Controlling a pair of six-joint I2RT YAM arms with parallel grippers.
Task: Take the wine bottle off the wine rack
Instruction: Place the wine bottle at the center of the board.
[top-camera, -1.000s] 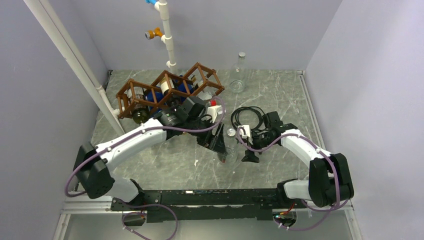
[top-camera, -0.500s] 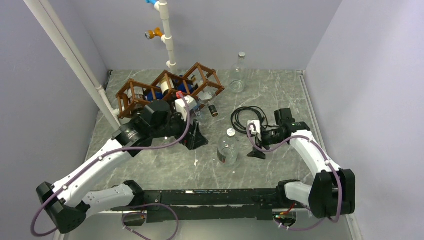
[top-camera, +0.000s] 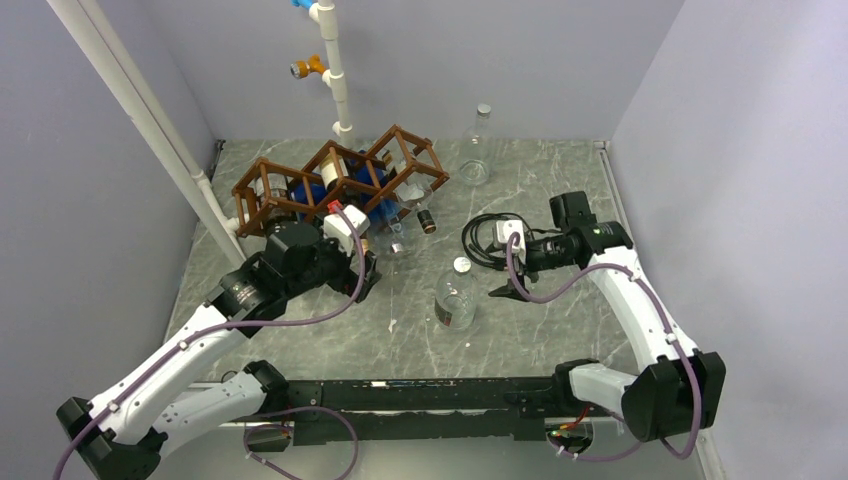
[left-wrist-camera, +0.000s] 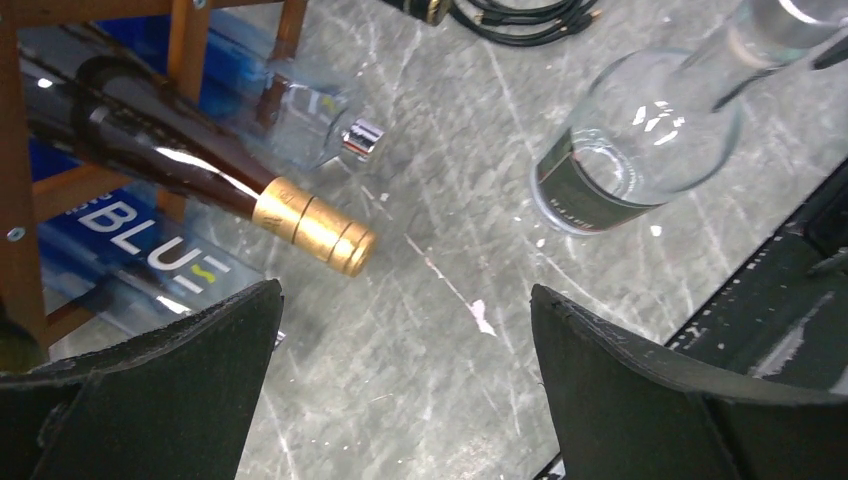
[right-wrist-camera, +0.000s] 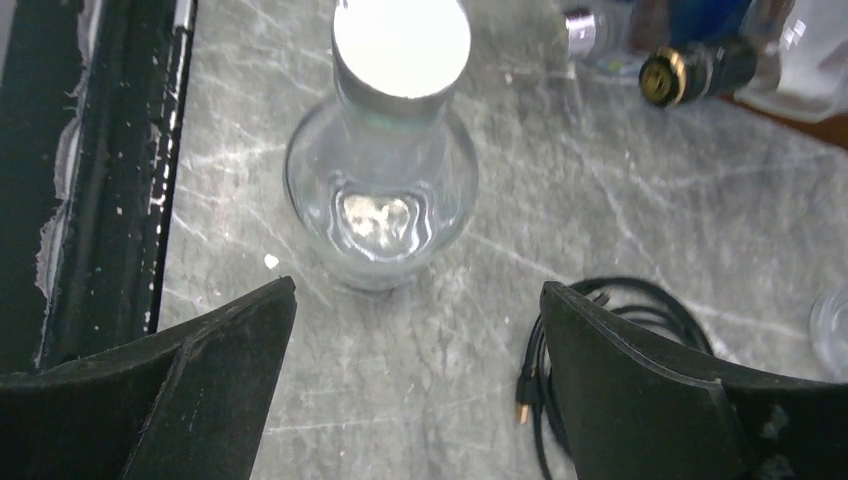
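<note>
We judge it approx done: clear bottle (top-camera: 455, 300) stands upright on table (top-camera: 560, 190), well apart from rack (top-camera: 330, 152), w/ left claw (left-wrist-camera: 405, 330) & right claw (right-wrist-camera: 418, 300) both spread, empty; dark bottle (left-wrist-camera: 200, 175) lies in rack.

Robot test cell in a laboratory.
Plain lilac-grey panels (top-camera: 720, 150) wall a marble-patterned table (top-camera: 560, 180) (closed on three sides); the left arm (top-camera: 190, 345) and right arm (top-camera: 645, 310), trailing purple cables, are bolted to a black rail (top-camera: 420, 395); white pipe (top-camera: 335, 75) stands behind.
</note>
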